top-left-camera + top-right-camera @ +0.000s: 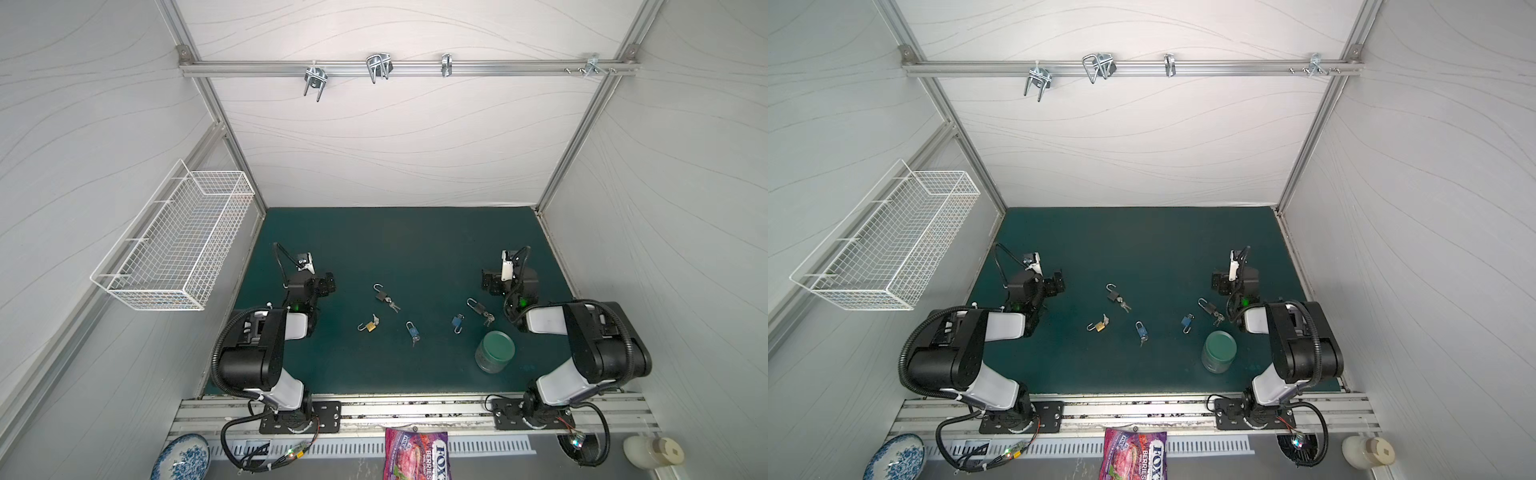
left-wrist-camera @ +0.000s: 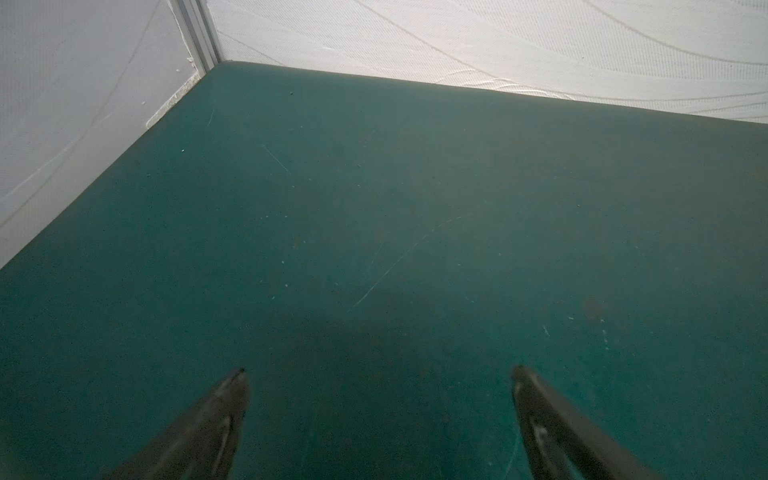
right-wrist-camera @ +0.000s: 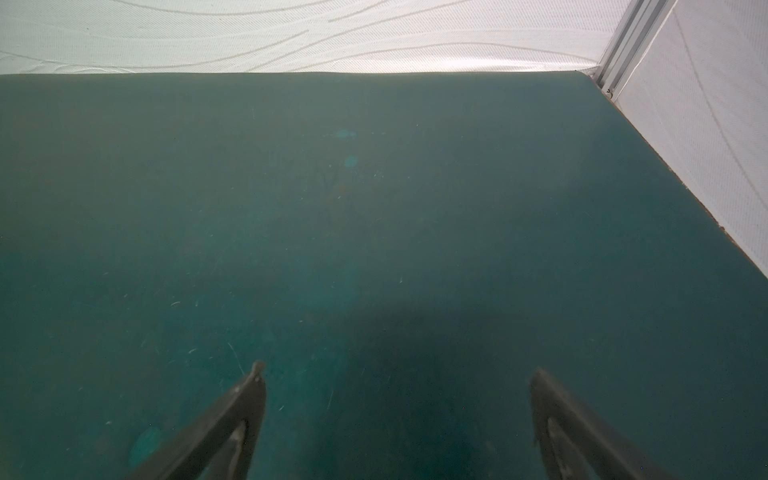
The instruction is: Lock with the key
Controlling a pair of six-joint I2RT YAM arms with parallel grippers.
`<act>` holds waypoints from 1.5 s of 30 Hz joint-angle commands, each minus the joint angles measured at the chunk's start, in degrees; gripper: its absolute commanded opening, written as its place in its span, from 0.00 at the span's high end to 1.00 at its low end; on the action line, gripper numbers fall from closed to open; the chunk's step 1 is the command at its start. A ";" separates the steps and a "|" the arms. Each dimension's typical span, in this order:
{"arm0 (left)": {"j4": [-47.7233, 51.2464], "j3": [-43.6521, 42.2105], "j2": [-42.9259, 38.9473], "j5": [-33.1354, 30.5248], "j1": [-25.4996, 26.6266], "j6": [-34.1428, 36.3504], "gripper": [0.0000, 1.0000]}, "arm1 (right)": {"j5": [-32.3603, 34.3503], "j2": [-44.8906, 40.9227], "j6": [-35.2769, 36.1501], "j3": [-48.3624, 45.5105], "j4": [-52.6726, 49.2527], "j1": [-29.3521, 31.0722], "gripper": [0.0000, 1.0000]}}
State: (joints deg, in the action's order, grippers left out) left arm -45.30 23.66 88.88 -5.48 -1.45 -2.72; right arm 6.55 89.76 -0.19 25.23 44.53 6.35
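Several small padlocks lie mid-mat in both top views. A black padlock (image 1: 380, 296) with an open shackle has keys (image 1: 393, 307) in it. A brass padlock (image 1: 369, 327), a blue padlock (image 1: 412, 329) with a key (image 1: 414, 340), a second blue padlock (image 1: 457, 322) and a dark padlock (image 1: 478, 308) with keys (image 1: 488, 319) lie nearby. My left gripper (image 2: 378, 370) hovers left of them, open and empty over bare mat. My right gripper (image 3: 399, 368) hovers to their right, likewise open and empty. Neither wrist view shows a lock.
A jar with a green lid (image 1: 494, 351) stands front right on the green mat (image 1: 395, 245). A white wire basket (image 1: 174, 245) hangs on the left wall, with metal hooks (image 1: 378, 66) on the back rail. A candy bag (image 1: 415, 455) and a patterned plate (image 1: 180, 457) lie past the front edge.
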 commanded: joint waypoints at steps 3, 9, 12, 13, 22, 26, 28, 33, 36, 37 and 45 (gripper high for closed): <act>-1.92 0.97 0.13 0.47 -0.30 0.77 0.01 | -0.89 0.16 -0.07 0.43 0.16 -0.55 0.01; -1.90 0.95 0.06 1.26 -0.74 0.52 0.01 | -3.29 0.06 -0.51 0.34 0.21 -1.69 0.01; -1.94 0.90 0.06 1.33 -0.81 0.45 0.01 | -3.34 0.11 -0.50 0.43 0.11 -1.66 0.01; -1.92 0.95 0.06 1.36 -0.83 0.45 0.01 | -3.37 0.14 -0.43 0.43 0.12 -1.67 0.01; -3.78 0.03 -0.35 1.69 -0.38 1.19 0.01 | -4.36 -0.10 -0.04 0.14 0.60 -1.60 0.01; -7.48 -4.34 -5.80 -4.72 2.87 3.03 0.01 | -4.49 -4.27 2.45 0.09 -2.47 0.33 0.01; -4.81 -5.57 -10.95 -12.85 7.07 4.36 0.01 | -1.44 -7.95 3.08 0.91 -7.71 2.18 0.01; 11.31 -4.46 -28.41 -24.09 17.01 2.07 0.01 | -0.34 -17.20 -2.23 4.20 -19.95 3.67 0.01; 30.41 1.30 -37.52 -25.59 17.88 -9.63 0.01 | -0.66 -21.54 -9.19 7.23 -27.98 3.13 0.01; 36.43 3.58 -38.94 -27.51 17.84 -15.53 0.01 | -1.87 -22.80 -11.37 8.47 -31.16 2.82 0.01; 67.63 19.39 -35.49 -13.93 18.16 -36.67 0.01 | -3.41 -21.88 -31.71 23.08 -60.03 1.91 0.01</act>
State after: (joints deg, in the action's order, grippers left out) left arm 8.67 40.60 51.62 -27.83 16.29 -30.61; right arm 5.26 66.72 -22.26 44.99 -0.80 8.60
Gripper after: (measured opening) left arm 0.988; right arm 0.989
